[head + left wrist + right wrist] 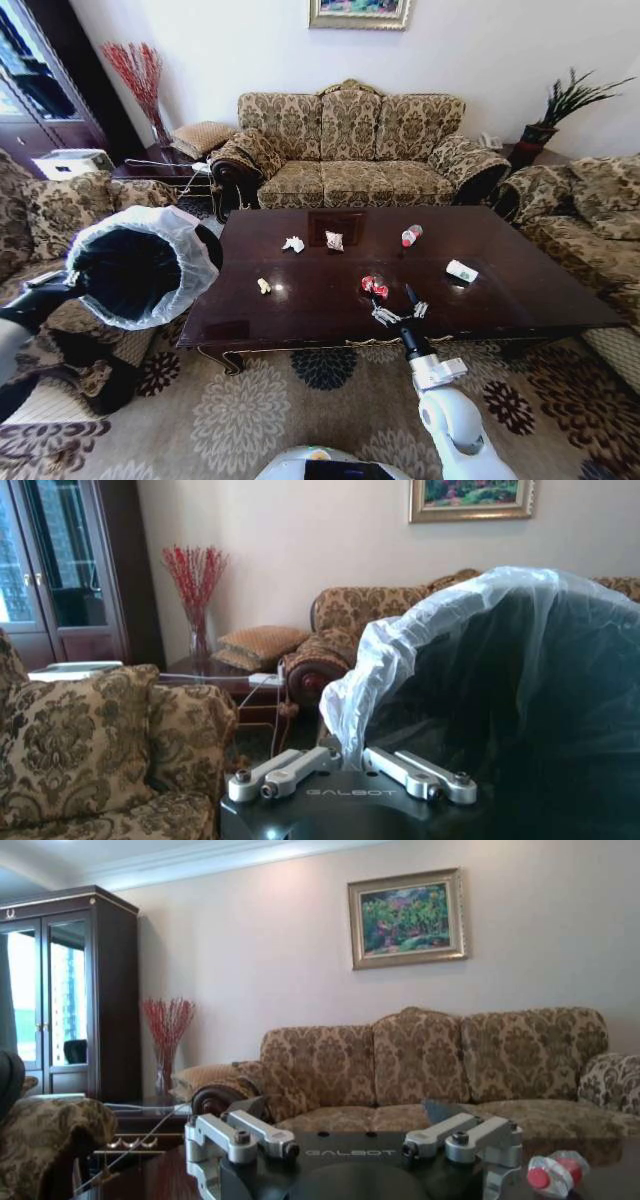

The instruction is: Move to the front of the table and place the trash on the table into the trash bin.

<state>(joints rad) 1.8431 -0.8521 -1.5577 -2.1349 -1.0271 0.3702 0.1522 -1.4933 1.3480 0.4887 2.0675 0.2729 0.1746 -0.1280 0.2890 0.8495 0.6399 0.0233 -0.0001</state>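
Black trash bin (135, 268), clamped in left gripper (350, 771), tilted tableward to receive; right gripper (398, 303), fingers apart, beside red wrapper (374, 285).

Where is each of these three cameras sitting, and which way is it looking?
Head: high up, looking down at the glossy dark wooden table; both arms show.
Left wrist: behind the left gripper, shut on the black bag-lined trash bin, facing the room's corner.
Right wrist: low over the table behind the open right gripper, facing the patterned sofa.
Shared: sofa.
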